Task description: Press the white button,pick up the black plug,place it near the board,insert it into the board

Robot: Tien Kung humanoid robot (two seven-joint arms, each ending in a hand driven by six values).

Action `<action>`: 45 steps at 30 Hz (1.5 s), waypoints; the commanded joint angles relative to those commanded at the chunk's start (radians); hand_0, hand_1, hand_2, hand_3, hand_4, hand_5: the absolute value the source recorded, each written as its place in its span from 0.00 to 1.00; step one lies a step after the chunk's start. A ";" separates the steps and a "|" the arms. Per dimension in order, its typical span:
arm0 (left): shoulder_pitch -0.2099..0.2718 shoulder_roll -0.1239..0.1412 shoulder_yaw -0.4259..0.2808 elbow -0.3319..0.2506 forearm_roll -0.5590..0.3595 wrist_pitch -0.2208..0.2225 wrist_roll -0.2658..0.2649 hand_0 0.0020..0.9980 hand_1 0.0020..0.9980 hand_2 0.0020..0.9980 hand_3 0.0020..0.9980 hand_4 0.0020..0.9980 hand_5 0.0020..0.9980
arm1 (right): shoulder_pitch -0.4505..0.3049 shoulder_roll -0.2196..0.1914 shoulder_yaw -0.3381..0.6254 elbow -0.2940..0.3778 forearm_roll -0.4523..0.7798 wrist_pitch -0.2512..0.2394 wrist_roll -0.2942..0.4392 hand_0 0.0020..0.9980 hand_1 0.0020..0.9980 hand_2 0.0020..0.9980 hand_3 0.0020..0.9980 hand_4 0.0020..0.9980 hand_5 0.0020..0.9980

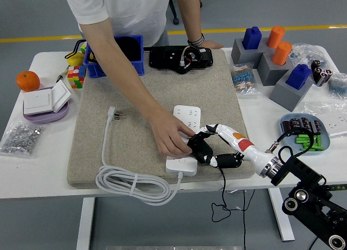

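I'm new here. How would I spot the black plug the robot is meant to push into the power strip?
Find the beige mat covering the middle of the table, then the white power strip near its front edge. The black plug sits at the strip's right side, gripped by the robot's right hand, with a person's hand resting on the strip beside it. It is the only black block there.
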 joint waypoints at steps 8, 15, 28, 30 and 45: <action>0.001 -0.001 -0.004 0.000 0.005 -0.001 0.003 0.71 0.70 0.67 0.71 0.72 0.28 | 0.008 0.002 -0.015 -0.008 -0.001 0.002 -0.002 0.69 0.62 0.58 0.59 0.72 0.05; 0.000 0.000 -0.002 0.000 0.002 -0.001 0.000 0.71 0.70 0.67 0.71 0.72 0.28 | 0.005 0.000 -0.018 -0.011 0.001 0.003 -0.002 0.69 0.62 0.58 0.59 0.72 0.05; -0.001 0.001 -0.004 0.000 0.004 -0.002 0.001 0.71 0.70 0.67 0.71 0.72 0.28 | 0.004 -0.003 -0.025 -0.016 0.004 0.004 -0.002 0.69 0.62 0.58 0.59 0.72 0.05; -0.002 0.002 -0.002 0.000 0.003 -0.002 0.002 0.71 0.70 0.67 0.71 0.72 0.28 | 0.005 -0.003 -0.028 -0.016 0.005 0.003 -0.002 0.69 0.62 0.58 0.59 0.72 0.05; -0.002 0.005 0.007 0.000 -0.001 -0.002 0.002 0.71 0.70 0.67 0.71 0.73 0.28 | 0.016 -0.003 -0.052 -0.013 0.006 0.005 -0.003 0.69 0.62 0.58 0.59 0.72 0.05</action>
